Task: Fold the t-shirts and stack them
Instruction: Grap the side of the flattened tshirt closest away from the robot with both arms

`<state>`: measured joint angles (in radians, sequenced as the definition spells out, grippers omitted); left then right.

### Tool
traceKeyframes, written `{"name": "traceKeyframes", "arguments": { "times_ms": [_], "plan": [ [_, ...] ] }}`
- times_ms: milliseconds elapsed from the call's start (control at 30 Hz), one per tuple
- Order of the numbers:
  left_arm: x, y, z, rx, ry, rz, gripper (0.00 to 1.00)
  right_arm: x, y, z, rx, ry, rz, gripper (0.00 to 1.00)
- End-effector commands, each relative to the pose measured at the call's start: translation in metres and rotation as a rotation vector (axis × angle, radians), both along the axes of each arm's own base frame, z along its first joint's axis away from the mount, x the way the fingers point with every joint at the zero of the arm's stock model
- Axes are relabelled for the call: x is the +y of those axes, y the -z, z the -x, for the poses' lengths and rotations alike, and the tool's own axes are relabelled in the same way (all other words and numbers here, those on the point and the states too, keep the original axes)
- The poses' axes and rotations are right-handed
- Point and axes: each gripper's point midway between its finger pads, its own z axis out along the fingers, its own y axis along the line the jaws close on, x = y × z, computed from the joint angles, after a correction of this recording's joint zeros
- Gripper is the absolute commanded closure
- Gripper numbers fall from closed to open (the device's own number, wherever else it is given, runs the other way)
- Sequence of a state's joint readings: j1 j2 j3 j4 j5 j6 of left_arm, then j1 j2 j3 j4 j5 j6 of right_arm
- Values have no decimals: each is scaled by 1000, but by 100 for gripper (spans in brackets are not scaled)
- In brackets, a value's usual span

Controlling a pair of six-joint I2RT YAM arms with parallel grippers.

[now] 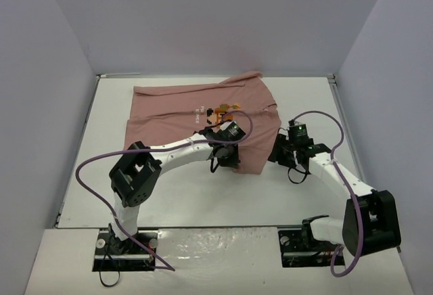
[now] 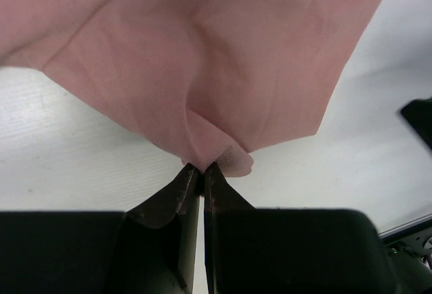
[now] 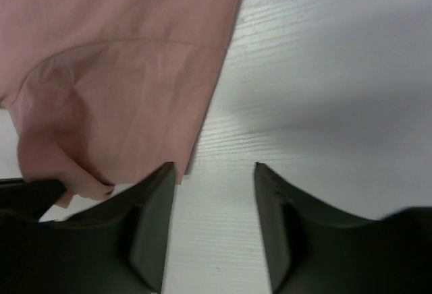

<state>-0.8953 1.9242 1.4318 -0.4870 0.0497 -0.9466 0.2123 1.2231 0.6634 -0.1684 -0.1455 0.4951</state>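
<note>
The dusty-pink t-shirt [image 1: 196, 122] lies spread on the white table [image 1: 203, 200], toward the far side, with its chest graphic [image 1: 223, 111] facing up. The left gripper [image 2: 201, 169] is clamped fully closed on a small pucker of the near hem, the cloth bunching just above its fingertips, so it appears to have 1 of the 2 grips needed to lift that edge evenly. The right gripper [image 3: 214, 167] sits at the shirt's near right corner with its jaws partly apart. Only bare table shows between them and the cloth's edge ends right at one finger, so it holds nothing. The right side probably needs its own pinch before the near hem can be carried toward the far side for a fold
</note>
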Motion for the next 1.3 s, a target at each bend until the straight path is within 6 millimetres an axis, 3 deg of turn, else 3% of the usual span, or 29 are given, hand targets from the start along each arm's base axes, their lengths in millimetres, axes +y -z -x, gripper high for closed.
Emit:
{"name": "traceKeyframes", "arguments": {
  "times_ms": [0, 133, 300, 433, 600, 833, 1267],
  "plan": [
    [7, -66, -38, -157, -16, 77, 100, 24, -4, -13, 1, -86, -48, 62],
    [17, -69, -53, -159, -25, 85, 100, 41, -1, -14, 17, -135, -56, 65],
    [22, -68, -70, -164, -11, 85, 100, 56, 3, -17, 24, -164, -53, 56],
    [26, -67, -86, -161, -16, 94, 100, 64, -5, -26, -13, -180, -57, 53],
    [34, -57, -110, -153, -22, 86, 100, 76, -16, -38, -80, -246, -61, 54],
    [44, -39, -145, -122, -46, 100, 100, 111, -24, -58, -143, -365, -82, 57],
    [46, -25, -149, -90, -37, 99, 100, 128, 4, -76, -106, -357, -83, 52]
  ]
}}
